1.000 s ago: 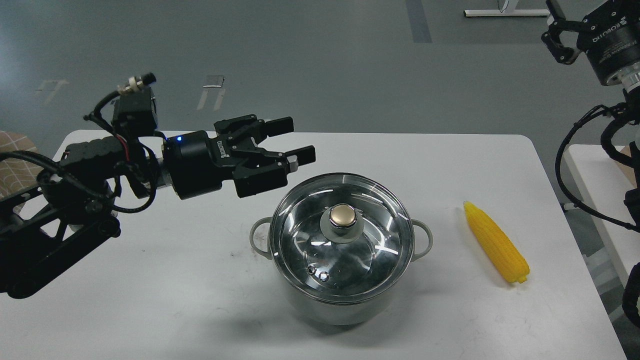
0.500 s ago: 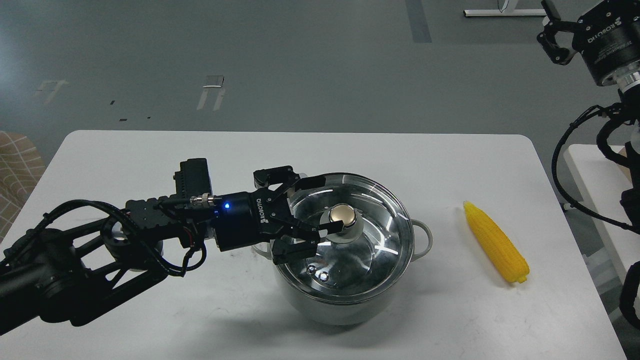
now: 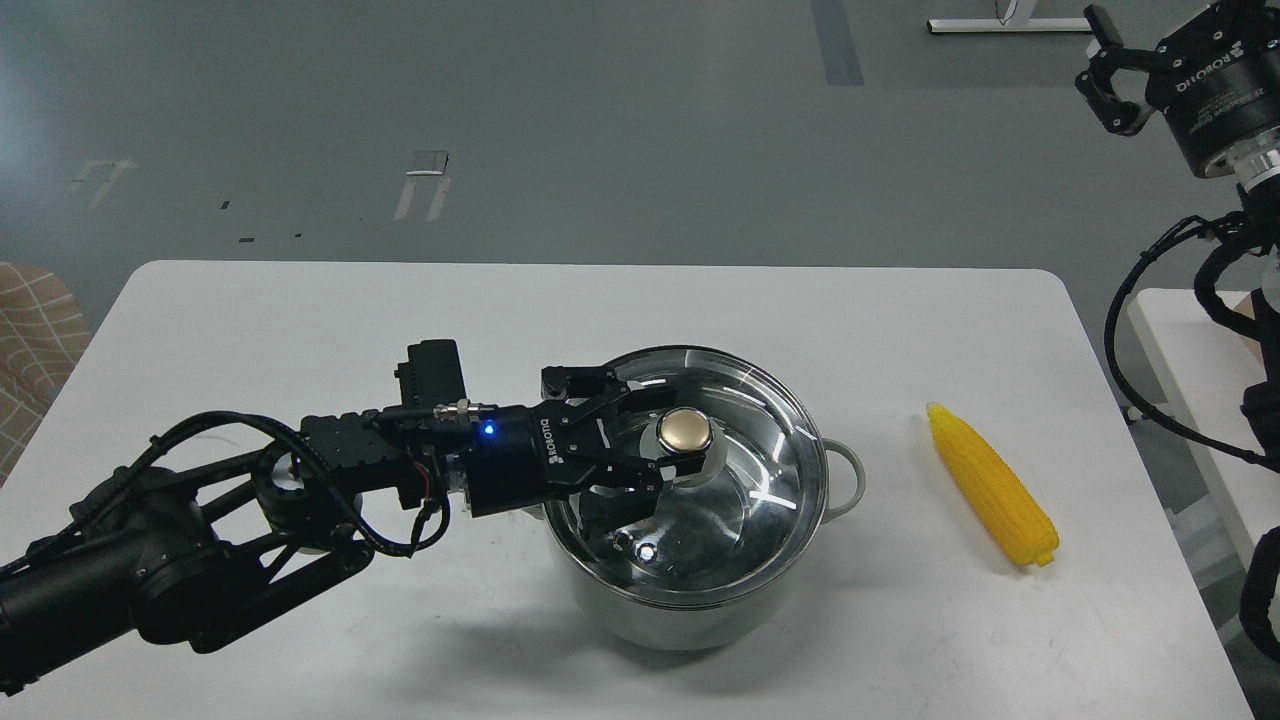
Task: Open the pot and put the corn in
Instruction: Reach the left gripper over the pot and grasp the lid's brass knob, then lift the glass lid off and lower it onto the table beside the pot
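Note:
The pot (image 3: 690, 612) stands in the middle of the white table (image 3: 300, 320), with the glass lid (image 3: 760, 500) on it. My left gripper (image 3: 662, 445) reaches in from the left over the lid. Its two fingers sit on either side of the gold knob (image 3: 685, 430) and look closed on it. The lid rests flat on the pot. The corn (image 3: 990, 483) lies on the table to the right of the pot, its tapered end pointing away from me. My right gripper (image 3: 1105, 75) hangs high at the top right, far from the corn, with its fingers only partly in view.
The pot's right loop handle (image 3: 850, 480) sticks out toward the corn. A second white table (image 3: 1190, 380) stands beyond the right edge. Black cables of the right arm (image 3: 1130, 330) hang between the two tables.
My left gripper came down from above the pot's left rim to the lid, moved right onto the knob, and its fingers narrowed around it. The right arm barely moved.

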